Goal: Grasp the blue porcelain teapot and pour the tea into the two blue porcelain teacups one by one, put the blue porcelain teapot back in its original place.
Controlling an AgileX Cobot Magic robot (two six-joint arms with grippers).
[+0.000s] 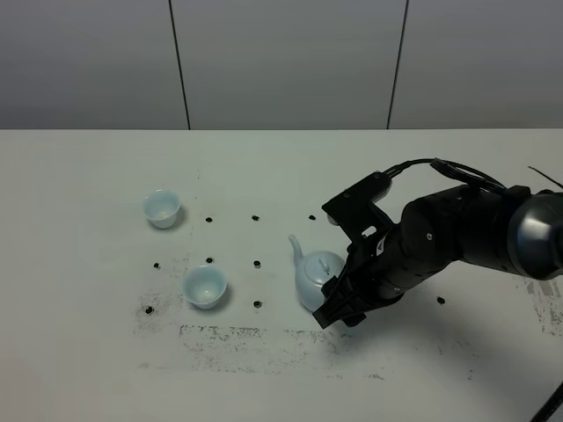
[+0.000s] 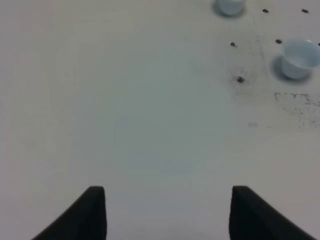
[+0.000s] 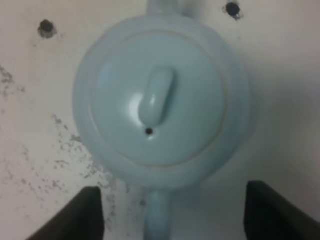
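The pale blue teapot (image 1: pixel 314 274) stands on the white table (image 1: pixel 281 176) right of centre, lid on, spout pointing to the far left. In the right wrist view I look straight down on the teapot (image 3: pixel 159 97). Its handle (image 3: pixel 156 215) lies between the two dark fingertips without visible contact. My right gripper (image 1: pixel 337 309) (image 3: pixel 172 212) is open at the teapot's handle side. Two pale blue teacups stand to the left, one farther back (image 1: pixel 163 207) and one nearer (image 1: pixel 205 286). Both look empty; no tea shows. My left gripper (image 2: pixel 167 212) is open and empty over bare table.
Small black dots (image 1: pixel 256 264) mark the table between the cups and the teapot. Dark scuffing (image 1: pixel 255 338) runs along the table in front of them. The left wrist view shows the nearer cup (image 2: pixel 299 59) and the far cup (image 2: pixel 229 6) well ahead of the left gripper.
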